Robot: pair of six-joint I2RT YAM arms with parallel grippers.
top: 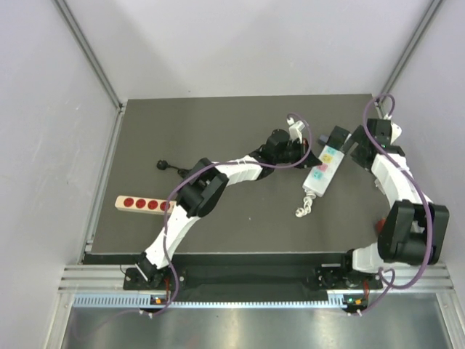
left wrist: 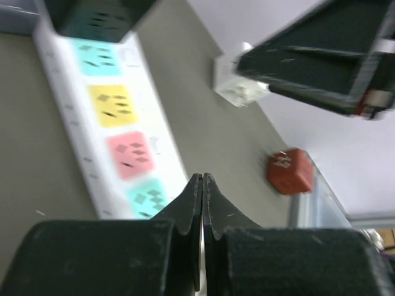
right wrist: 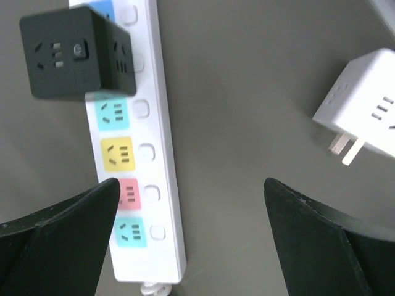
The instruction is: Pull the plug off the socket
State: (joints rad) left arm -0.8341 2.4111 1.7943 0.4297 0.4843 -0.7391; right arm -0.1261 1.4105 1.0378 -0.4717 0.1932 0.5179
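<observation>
Socket: long white plastic power strip with pink, cyan, yellow and blue outlet faces [right wrist: 165, 123], laid diagonally in the right half of the worktop [top: 240, 218], towards the far edge. Black cube adapter [right wrist: 74, 52] is seated at its far end. White cube plug with bare prongs [right wrist: 364, 105] is found loose beside the strip, apart from it.

Right gripper [right wrist: 191, 185]: jaws spread wide, nothing held. Left gripper [left wrist: 202, 182]: jaws pressed together, empty.

Risk: the strip is not pinned, so it may be lifted or dragged if the black cube is pulled. The loose plug may be knocked by either arm.
</observation>
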